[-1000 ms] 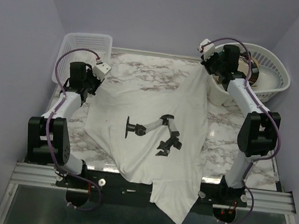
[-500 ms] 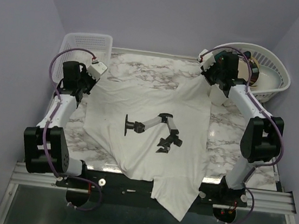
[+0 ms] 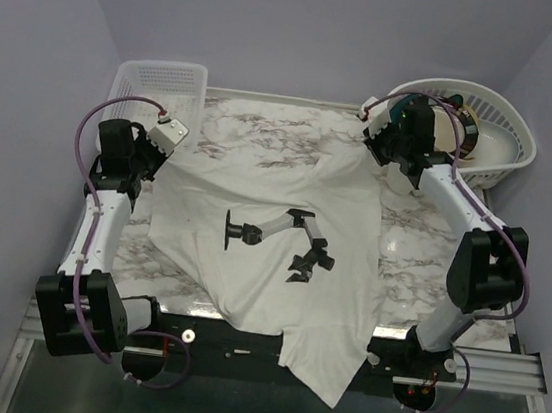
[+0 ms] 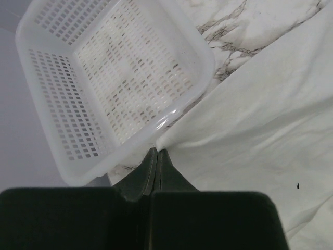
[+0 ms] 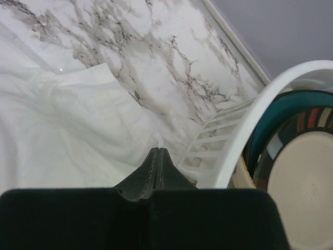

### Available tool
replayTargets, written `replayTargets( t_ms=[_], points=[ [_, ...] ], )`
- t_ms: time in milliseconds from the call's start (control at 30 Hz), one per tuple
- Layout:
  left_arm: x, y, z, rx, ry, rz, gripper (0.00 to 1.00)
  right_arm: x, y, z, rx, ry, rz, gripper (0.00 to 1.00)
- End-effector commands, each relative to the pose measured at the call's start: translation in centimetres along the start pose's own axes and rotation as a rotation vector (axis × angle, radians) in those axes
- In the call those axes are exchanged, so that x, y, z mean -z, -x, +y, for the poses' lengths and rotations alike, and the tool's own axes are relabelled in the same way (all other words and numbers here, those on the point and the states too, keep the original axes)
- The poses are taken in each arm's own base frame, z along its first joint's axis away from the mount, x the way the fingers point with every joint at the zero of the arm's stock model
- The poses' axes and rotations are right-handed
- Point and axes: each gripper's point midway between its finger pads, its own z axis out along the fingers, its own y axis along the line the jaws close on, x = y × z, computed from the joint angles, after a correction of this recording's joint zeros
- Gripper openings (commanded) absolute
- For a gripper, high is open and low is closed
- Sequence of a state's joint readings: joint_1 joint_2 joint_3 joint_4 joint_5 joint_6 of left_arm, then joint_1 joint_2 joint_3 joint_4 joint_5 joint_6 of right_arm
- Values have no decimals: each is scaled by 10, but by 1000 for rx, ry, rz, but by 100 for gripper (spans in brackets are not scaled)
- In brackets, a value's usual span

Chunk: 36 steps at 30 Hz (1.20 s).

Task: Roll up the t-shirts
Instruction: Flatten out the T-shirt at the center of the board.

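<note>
Marble-patterned table (image 3: 411, 269) beneath two robot arms. Left gripper (image 4: 157, 152), jaws pressed together, pinches one edge of the white t-shirt (image 3: 203, 228) right beside a rectangular lattice basket (image 4: 52, 104). Right gripper (image 5: 158, 152), likewise pressed together, pinches the opposite edge near a round basket (image 5: 250, 119). Between them the t-shirt lies spread on the table, its lower part hanging over the near edge.
</note>
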State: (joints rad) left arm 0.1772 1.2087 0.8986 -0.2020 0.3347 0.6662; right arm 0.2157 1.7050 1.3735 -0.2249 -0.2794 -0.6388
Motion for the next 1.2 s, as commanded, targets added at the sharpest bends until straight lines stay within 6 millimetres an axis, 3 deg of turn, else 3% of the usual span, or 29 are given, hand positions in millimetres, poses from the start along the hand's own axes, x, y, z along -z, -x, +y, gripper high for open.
replayTargets(
  t_ms=[0, 200, 367, 433, 533, 633, 667, 767, 800, 867, 900, 1000, 1033, 1100, 1133, 1167],
  points=[
    [19, 0, 11, -29, 34, 15, 0, -26, 8, 20, -48, 62, -27, 0],
    [41, 0, 42, -35, 118, 68, 0, -59, 20, 47, -77, 119, -57, 1],
    [56, -3, 52, -60, 127, 114, 0, -80, 31, 60, -89, 139, -74, 1],
    [58, -6, 50, -76, 113, 136, 0, -87, 33, 58, -91, 122, -74, 0],
    [59, -6, 43, -77, 79, 137, 0, -81, 46, 40, -112, 50, -88, 0],
    [61, -3, 35, -57, 46, 119, 0, -49, 74, 11, -111, -33, -148, 0],
    [61, -4, 31, -43, 43, 114, 0, -25, 93, 0, -107, -61, -192, 0],
    [65, 1, 30, -22, 67, 80, 0, 17, 117, -12, -75, -92, -243, 0],
    [67, 7, 28, 17, 65, 52, 0, 47, 137, -15, -51, -103, -298, 0],
    [80, 31, 34, 40, 106, -24, 0, 77, 149, -9, -26, -89, -329, 1],
    [86, 42, 34, 78, 113, -60, 0, 109, 166, -10, -11, -105, -381, 0],
    [115, 80, 44, 80, 176, -174, 0, 153, 178, -11, -12, -145, -414, 1],
    [130, 95, 46, 92, 205, -226, 0, 181, 189, -14, -5, -180, -453, 0],
    [155, 121, 54, 89, 251, -302, 0, 214, 197, -18, 0, -233, -485, 0],
    [173, 135, 54, 90, 282, -351, 0, 246, 206, -19, 12, -270, -533, 0],
    [190, 150, 58, 82, 310, -393, 0, 260, 207, -17, 17, -281, -542, 0]
  ],
)
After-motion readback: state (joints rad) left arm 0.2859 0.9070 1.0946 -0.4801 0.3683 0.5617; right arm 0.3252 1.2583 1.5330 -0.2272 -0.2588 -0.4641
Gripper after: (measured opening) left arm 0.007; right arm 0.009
